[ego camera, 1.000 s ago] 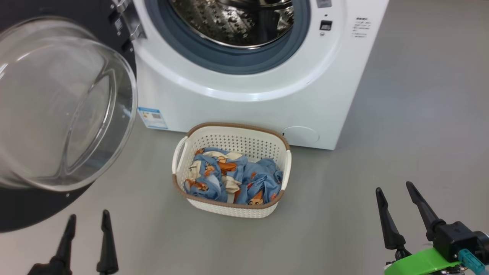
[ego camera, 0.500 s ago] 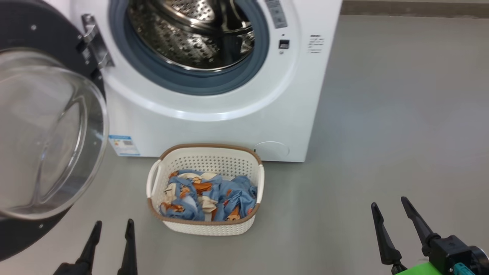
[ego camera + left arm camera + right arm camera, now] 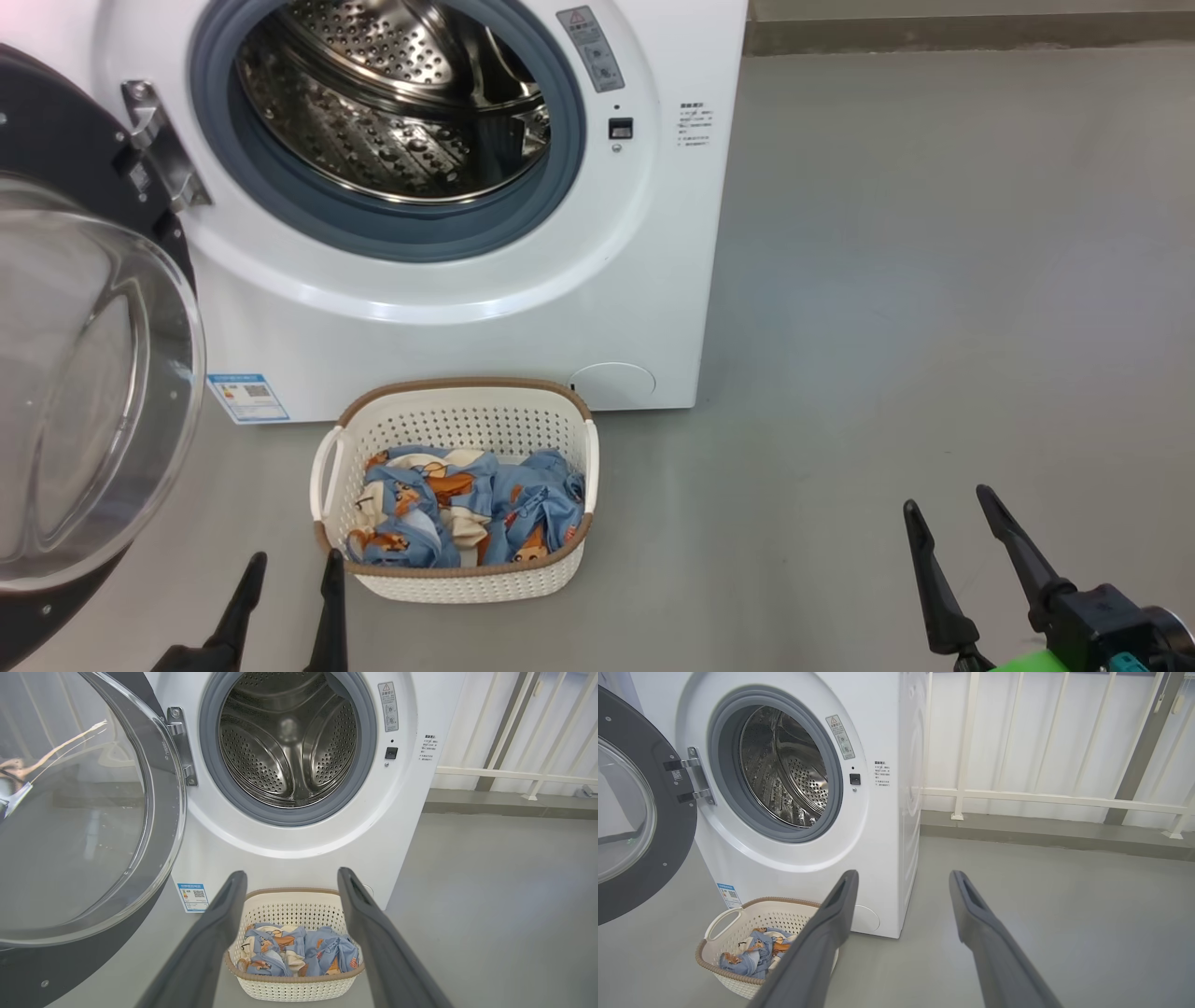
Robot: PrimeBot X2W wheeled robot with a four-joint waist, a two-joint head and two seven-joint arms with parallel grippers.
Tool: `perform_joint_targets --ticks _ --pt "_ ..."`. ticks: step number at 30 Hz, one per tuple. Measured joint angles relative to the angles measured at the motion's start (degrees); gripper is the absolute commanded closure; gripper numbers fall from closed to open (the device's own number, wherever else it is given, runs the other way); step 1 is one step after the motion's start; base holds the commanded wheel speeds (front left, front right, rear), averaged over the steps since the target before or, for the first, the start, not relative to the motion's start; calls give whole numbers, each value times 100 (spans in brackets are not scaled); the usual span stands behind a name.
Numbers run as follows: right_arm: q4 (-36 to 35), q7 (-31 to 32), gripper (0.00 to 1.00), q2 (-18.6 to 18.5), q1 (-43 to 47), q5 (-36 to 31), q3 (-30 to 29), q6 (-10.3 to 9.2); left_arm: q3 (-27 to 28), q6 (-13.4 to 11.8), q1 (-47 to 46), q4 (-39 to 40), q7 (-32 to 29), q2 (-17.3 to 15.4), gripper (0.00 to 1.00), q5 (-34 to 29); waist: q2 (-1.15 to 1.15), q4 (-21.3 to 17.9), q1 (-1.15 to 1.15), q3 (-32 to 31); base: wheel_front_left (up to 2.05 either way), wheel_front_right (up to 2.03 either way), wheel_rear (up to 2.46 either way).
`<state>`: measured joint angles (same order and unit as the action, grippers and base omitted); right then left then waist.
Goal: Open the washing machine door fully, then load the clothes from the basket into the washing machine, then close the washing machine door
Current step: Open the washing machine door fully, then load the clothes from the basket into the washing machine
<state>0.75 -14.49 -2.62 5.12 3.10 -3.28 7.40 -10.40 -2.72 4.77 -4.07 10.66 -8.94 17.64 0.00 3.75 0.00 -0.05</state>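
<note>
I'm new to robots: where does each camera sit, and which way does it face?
Head view: on the head, looking down at the washing machine and basket; left gripper, right gripper at bottom.
Left wrist view: on that wrist, facing the drum squarely; own fingers.
Right wrist view: on that wrist, seeing the machine obliquely; own fingers.
All share the basket.

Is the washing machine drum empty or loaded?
Empty: the drum shows bare steel, and the clothes lie in the basket.
</note>
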Motion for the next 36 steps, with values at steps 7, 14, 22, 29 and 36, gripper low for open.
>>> perform_joint_targets --ticks 7,14,22,29,36 --pt "-21 1 0 2 104 1 -21 0 -1 -32 0 -75 0 -1 0 0 0 -77 0 -16 0 0 0" --pt "-10 1 0 5 104 14 -20 0 -7 -65 -1 -114 -1 -2 0 0 0 -54 0 -17 0 0 0" --pt "4 1 0 10 104 52 -1 0 -20 -115 -3 -171 -49 -3 0 10 0 -46 0 -12 0 0 0" --pt "32 1 0 11 103 56 -5 0 -25 -174 -7 -181 -41 -7 0 10 0 -62 0 -1 0 0 0" --pt "36 1 0 12 102 57 -11 0 -37 -233 -31 -182 20 -9 0 10 0 -62 0 14 3 -3 0"
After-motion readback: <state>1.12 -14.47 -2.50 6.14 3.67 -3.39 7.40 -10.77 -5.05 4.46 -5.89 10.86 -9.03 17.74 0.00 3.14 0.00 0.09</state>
